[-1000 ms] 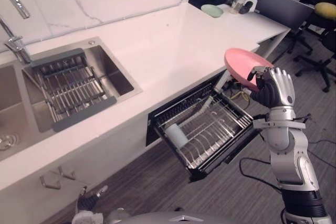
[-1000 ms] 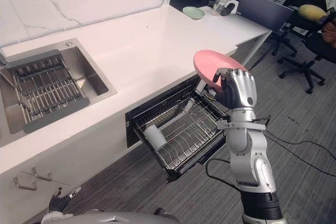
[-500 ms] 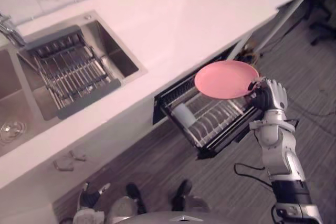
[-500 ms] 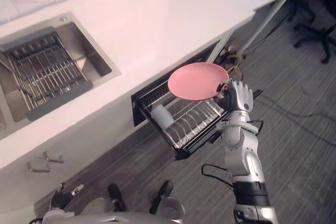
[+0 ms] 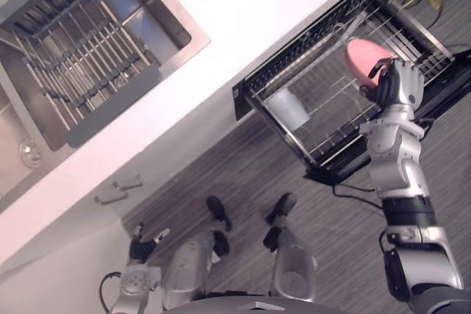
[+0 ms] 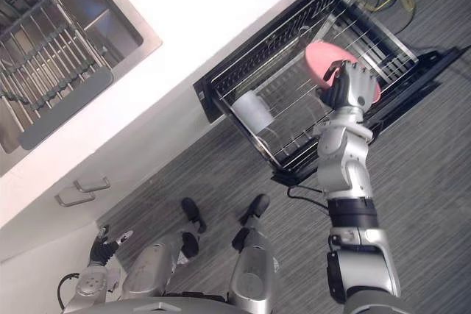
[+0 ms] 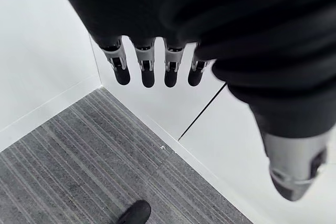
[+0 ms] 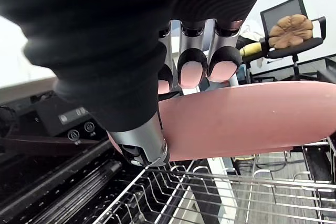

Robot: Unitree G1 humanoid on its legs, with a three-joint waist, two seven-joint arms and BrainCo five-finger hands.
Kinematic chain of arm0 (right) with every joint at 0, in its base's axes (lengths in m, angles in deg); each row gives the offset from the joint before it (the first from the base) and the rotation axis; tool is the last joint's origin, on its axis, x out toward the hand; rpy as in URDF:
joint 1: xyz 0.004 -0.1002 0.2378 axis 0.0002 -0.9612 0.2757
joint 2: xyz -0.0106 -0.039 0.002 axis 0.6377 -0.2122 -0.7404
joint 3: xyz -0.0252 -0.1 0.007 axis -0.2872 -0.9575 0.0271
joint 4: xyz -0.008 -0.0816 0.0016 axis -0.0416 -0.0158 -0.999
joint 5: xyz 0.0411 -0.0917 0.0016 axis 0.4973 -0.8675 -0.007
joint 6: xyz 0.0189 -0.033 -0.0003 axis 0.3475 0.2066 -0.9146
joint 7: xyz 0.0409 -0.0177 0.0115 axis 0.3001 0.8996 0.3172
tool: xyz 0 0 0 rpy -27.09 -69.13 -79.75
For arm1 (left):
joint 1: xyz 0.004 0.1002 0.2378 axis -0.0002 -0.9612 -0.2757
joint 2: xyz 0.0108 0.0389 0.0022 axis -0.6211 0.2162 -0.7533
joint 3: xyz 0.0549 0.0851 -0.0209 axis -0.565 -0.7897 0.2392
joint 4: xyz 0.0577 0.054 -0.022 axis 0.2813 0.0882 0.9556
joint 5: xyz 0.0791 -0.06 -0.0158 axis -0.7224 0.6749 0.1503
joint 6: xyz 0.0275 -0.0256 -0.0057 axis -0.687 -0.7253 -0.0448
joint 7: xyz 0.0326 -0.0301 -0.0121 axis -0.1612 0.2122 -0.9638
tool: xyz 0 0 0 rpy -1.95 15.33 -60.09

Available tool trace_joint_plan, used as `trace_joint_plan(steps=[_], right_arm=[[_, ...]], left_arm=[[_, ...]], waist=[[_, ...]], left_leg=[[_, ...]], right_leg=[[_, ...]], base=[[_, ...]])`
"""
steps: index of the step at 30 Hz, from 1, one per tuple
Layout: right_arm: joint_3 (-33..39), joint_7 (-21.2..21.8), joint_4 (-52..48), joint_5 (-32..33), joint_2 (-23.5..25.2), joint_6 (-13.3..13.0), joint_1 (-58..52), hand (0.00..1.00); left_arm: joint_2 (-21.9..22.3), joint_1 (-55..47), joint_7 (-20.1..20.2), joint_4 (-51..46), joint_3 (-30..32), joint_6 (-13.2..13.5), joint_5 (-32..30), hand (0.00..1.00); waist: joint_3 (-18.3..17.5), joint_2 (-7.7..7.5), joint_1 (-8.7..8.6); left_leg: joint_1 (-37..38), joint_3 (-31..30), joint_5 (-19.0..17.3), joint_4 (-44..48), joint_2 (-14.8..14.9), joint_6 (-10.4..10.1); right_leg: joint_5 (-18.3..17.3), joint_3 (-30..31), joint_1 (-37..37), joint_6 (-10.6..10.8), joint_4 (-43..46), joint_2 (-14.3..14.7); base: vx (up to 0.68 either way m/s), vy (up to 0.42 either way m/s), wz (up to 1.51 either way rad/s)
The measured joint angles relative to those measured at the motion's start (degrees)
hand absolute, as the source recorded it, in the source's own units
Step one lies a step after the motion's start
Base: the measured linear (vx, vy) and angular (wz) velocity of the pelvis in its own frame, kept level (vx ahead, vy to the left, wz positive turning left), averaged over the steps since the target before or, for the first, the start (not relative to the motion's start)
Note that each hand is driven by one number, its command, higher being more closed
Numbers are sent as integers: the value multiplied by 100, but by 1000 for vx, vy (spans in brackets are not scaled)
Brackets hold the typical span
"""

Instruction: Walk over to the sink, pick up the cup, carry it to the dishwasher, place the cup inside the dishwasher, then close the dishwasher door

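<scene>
Plate: the thing carried was a pink plate [image 5: 366,56], not a cup. It hung over the far right part of the drawn-out rack [image 5: 324,141], and in the right wrist view it was clear of the wires.
Grip: the right hand [image 5: 397,87] pinched the plate's rim, with its fingers [image 8: 191,69] curled over one face and the thumb against the other.
Handling: the plate looked stiff and glossy, so probably slick and liable to chip if knocked on the wires. It was likely light, but held by one edge it would lever against the fingers.
Hold: the rim looked like the right place to grip, since it left the rest of the plate free to slide down between the tines. A firm pinch and a slow lowering seemed wise.
Cup: a white cup [image 5: 287,106] already sat in the rack's near left corner, well apart from the plate.
Dishwasher: the rack stood pulled out from under the counter [image 5: 243,12]. Closing it was not yet done.
Left hand: the left hand [image 5: 140,244] hung low near the floor, its fingers [image 7: 147,72] straight and holding nothing.
Sink: the sink [image 5: 176,31] held a grey drainer [image 5: 81,86] and lay well apart from the rack.
</scene>
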Motion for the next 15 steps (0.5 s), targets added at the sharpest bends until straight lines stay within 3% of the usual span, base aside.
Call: trace_joint_plan(steps=[6, 11, 12, 15], right_arm=[[-471, 208, 1207, 47, -673, 42, 1260, 100], [-691, 479, 2052, 256, -841, 45, 1646, 100], [-694, 498, 2153, 295, -846, 57, 1668, 0], [-692, 466, 2564, 514, -909, 125, 1796, 0]], left_arm=[[37, 120, 15, -109, -502, 14, 225, 0], [31, 125, 6, -108, -806, 70, 456, 0], [-8, 125, 5, -113, -909, 83, 510, 0], [-62, 125, 5, -115, -1119, 137, 540, 0]], waist=[[225, 489, 96], [199, 541, 267], [194, 549, 270], [149, 613, 279]], left_leg=[[-463, -257, 142, -25, -213, 133], [-641, -559, 296, -40, -344, 137], [-653, -684, 319, -41, -380, 118], [-692, -963, 339, -40, -455, 97]], right_leg=[[87, 17, -494, 29, 138, -217], [141, 37, -677, 35, 143, -330], [141, 33, -686, 36, 158, -367], [160, -7, -699, 64, 168, -430]], base=[[10, 32, 11], [32, -36, 7], [41, -48, 9], [36, -47, 12]])
